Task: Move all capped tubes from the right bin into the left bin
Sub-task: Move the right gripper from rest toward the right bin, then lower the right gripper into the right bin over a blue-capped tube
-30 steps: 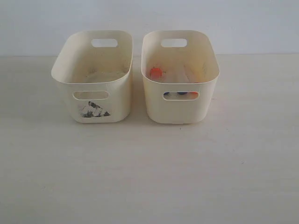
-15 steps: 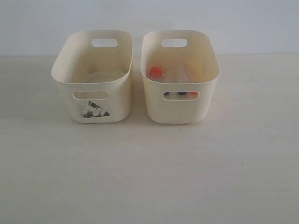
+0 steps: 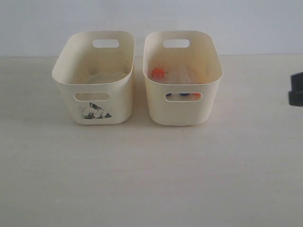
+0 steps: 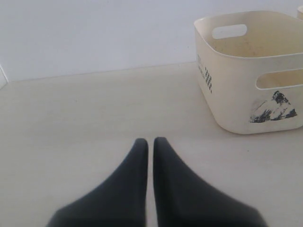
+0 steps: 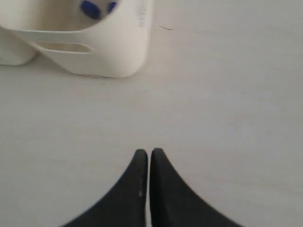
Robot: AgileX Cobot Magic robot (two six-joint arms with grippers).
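The capped tubes [image 3: 158,73] lie inside the right bin [image 3: 182,113] (one orange cap shows above the front rim, with more orange and blue caps visible through the front slot). The left bin [image 3: 120,101] stands just beside it. The right gripper [image 5: 148,153] is clenched, holding nothing, high over the table [image 3: 151,179] on the right bin's outer side. The left gripper [image 4: 150,142], likewise clenched and empty, sits beyond the left bin, well apart from the right bin.
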